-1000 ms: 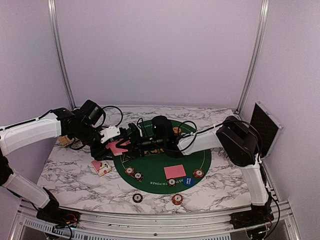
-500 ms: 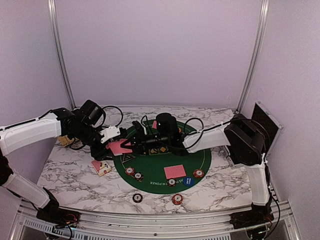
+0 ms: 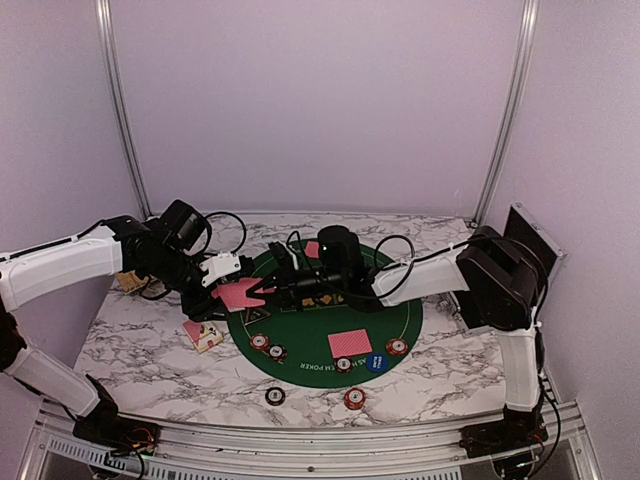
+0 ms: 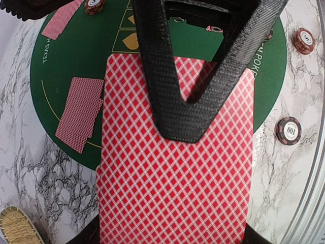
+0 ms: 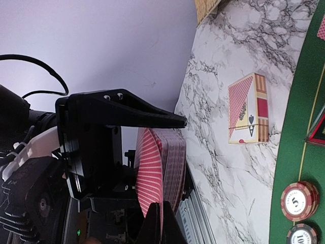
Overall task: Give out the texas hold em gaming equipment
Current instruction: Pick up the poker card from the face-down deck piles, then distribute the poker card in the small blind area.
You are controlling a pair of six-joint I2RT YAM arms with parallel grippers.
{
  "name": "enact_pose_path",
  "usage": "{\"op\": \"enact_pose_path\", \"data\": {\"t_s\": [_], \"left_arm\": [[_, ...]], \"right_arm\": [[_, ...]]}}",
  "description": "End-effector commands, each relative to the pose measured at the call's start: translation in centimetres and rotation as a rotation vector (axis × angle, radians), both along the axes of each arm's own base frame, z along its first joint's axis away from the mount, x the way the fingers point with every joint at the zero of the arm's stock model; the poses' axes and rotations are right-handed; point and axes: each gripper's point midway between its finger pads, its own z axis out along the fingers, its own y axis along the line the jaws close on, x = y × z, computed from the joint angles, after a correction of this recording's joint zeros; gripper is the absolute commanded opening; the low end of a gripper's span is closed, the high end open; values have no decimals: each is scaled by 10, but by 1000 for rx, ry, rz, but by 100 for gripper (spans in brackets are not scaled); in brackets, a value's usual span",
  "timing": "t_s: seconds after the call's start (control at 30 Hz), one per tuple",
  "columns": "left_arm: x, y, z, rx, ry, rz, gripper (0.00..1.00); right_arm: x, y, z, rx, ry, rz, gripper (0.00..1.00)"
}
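**A:** The left claw is clamped on the deck, red backs up. It holds the deck off the bench, over the left rim of the green mat.

**B:** And the right one?

**A:** The right claw has its tips pressed together right at the deck edge facing it. I can't tell whether a card is between them, or how many.

**B:** So the step is peeling one card off.

**A:** That's my read. The left claw's fingers grip the sides of the deck, so friction will fight the pull. I'd draw slowly and flat, in the card's own plane, straight away from the left claw. Lifting would likely bend the card or drag a second one along.

**B:** Any check before carrying it off?

**A:** Pause just clear of the deck and confirm it's a single card. If two come out, put them back and re-pinch at the corner.

**B:** Where does it go?

**A:** A pair of cards lies face down on the mat, nearside of the right claw. The blue button and chips are just beside it. More cards sit behind that claw's wrist at the far rim. I can't tell which seat is next.

**B:** Obstacles?

**A:** There's a card box on the bench, below and nearside of the left claw, well off the pull path.
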Motion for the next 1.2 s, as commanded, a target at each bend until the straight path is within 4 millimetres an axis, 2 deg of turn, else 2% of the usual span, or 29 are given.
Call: {"op": "enact_pose_path", "data": {"t_s": [0.0, 0.37, 0.43, 0.5, 0.6, 0.83, 1.03, 1.17], "left_arm": [[4, -3, 14, -35, -46, -5, 4], [4, -2, 12, -26, -47, -8, 2], [4, -2, 12, -26, -48, -7, 2], [4, -2, 12, -24, -51, -8, 2], [4, -1, 12, -22, -54, -7, 2], [5, -2, 12, -26, -48, -6, 2], [6, -3, 15, -31, -52, -5, 2], [4, -3, 16, -34, -48, -6, 2]], "right_arm": [[1, -10, 11, 3, -7, 4, 0], [5, -46, 15, -41, -26, -17, 0], [6, -56, 16, -47, -24, -23, 0], [8, -71, 8, -83, -18, -37, 0], [11, -102, -13, -156, -5, -74, 0], [8, -171, -79, -359, 48, -149, 0], [5, -199, -121, -526, 45, -165, 0], [1, -208, -133, -593, 43, -159, 0]]}}
